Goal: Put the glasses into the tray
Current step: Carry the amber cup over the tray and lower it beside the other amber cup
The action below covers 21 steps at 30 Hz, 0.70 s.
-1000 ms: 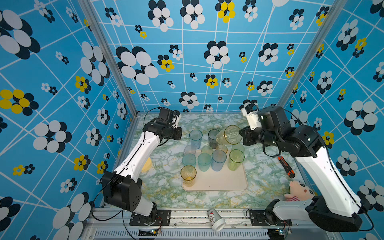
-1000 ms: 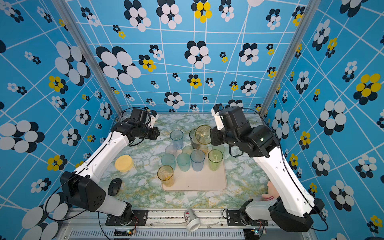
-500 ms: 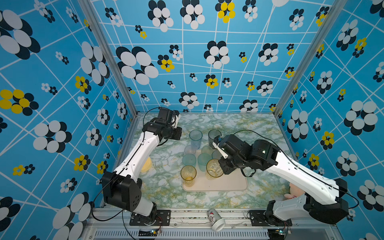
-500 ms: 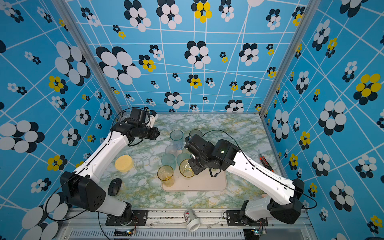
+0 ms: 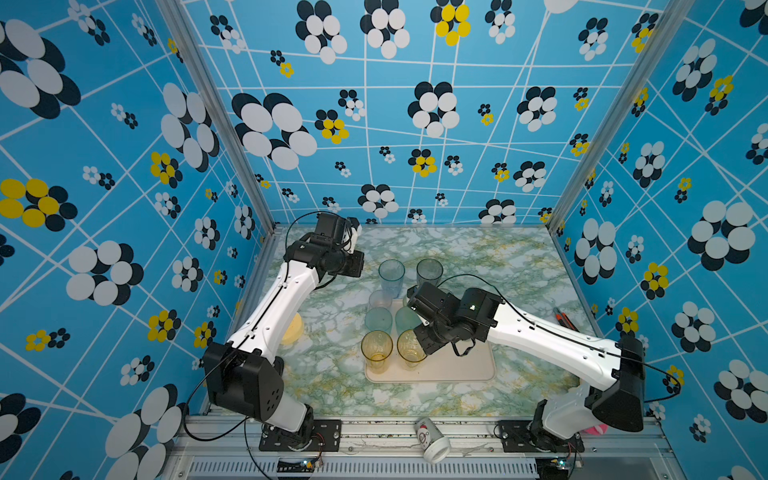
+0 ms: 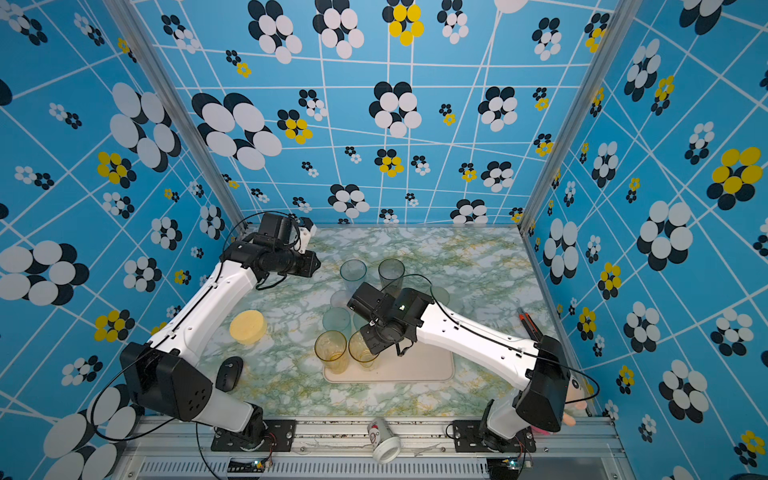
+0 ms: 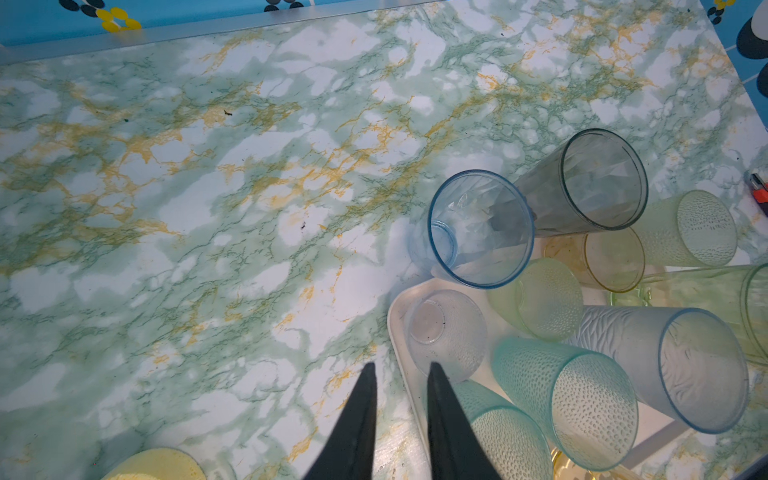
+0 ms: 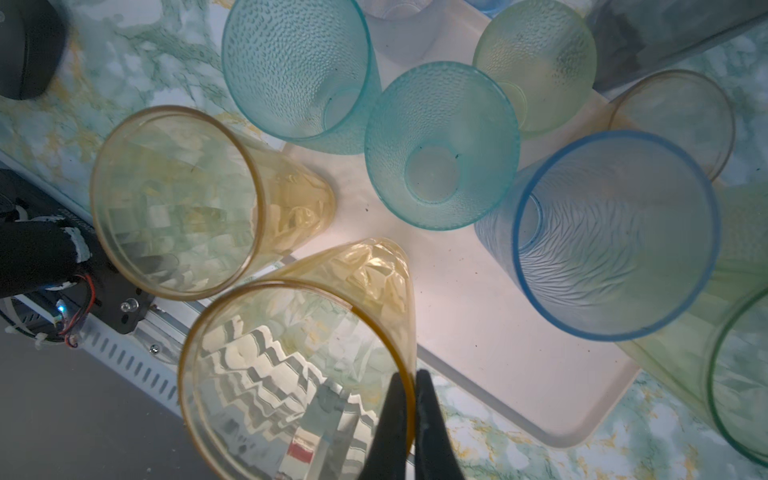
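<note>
Amber glass (image 8: 299, 353) pinched by right fingers (image 8: 432, 436) beside amber twin (image 8: 178, 199); left fingers (image 7: 357, 428) parted, empty.

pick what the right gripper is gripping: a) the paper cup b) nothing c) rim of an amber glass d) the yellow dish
c: in the right wrist view the right gripper has one finger inside and one outside the rim of the amber glass, with the jaws closed on the rim.
</note>
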Available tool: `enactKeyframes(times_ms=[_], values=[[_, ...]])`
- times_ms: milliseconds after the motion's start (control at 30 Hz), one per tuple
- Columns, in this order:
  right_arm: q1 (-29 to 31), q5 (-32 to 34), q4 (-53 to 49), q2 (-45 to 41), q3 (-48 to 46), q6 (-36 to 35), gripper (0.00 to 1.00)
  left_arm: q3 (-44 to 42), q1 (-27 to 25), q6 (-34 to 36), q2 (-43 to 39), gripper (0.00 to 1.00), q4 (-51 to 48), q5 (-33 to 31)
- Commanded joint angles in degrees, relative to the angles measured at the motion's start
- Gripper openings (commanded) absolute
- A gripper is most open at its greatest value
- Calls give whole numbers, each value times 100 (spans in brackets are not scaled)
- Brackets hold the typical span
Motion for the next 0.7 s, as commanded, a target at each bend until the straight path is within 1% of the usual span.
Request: enactKeyframes(times_ms=[0, 367, 667], values=[[8, -34, 129, 156, 17, 91, 2, 202, 54, 63, 112, 24, -170, 118], [-129, -242, 305, 367, -163, 160, 1, 246, 61, 120, 226, 25, -226, 134], [-288, -351, 390, 318, -439, 276, 1, 246, 59, 138, 302, 25, -240, 139]])
